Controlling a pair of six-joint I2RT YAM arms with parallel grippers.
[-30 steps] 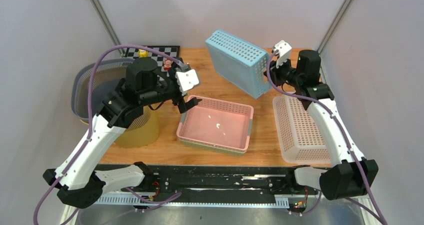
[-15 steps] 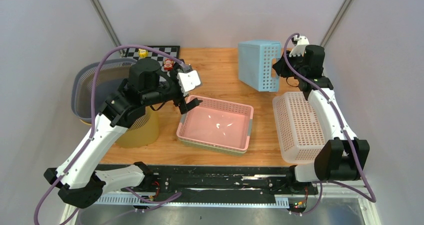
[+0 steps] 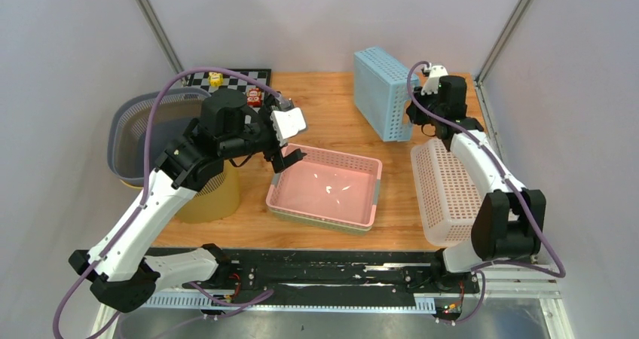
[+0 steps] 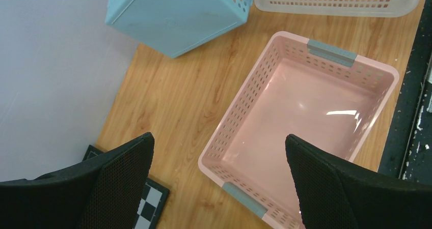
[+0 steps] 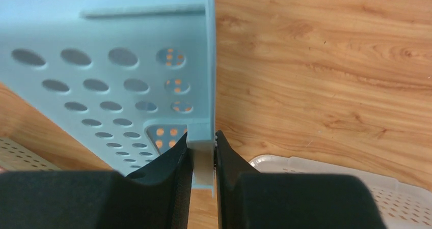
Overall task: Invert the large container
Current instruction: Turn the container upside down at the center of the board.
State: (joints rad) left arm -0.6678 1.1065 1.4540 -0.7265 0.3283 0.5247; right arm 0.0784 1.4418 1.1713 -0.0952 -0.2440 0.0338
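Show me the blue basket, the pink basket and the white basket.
blue basket (image 3: 383, 71): top external view, perforated side.
pink basket (image 3: 335, 157): top external view, far wall.
white basket (image 3: 444, 192): top external view, perforated face.

Large container (image 3: 383, 90) is sitting tipped on its side, upper centre-right, at the back of the table (image 3: 324, 120). Open basket (image 3: 331, 152) is lying mid-frame, below-left of it. Overturned basket (image 3: 448, 196) is lying at right edge. Mesh bin (image 3: 132, 128) and bucket (image 3: 215, 196) are sitting far left, checkerboard (image 3: 233, 75) behind them.

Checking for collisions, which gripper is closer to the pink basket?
Left. The left gripper hovers open over the left end of the pink basket; the right gripper is farther back, shut on the blue container.
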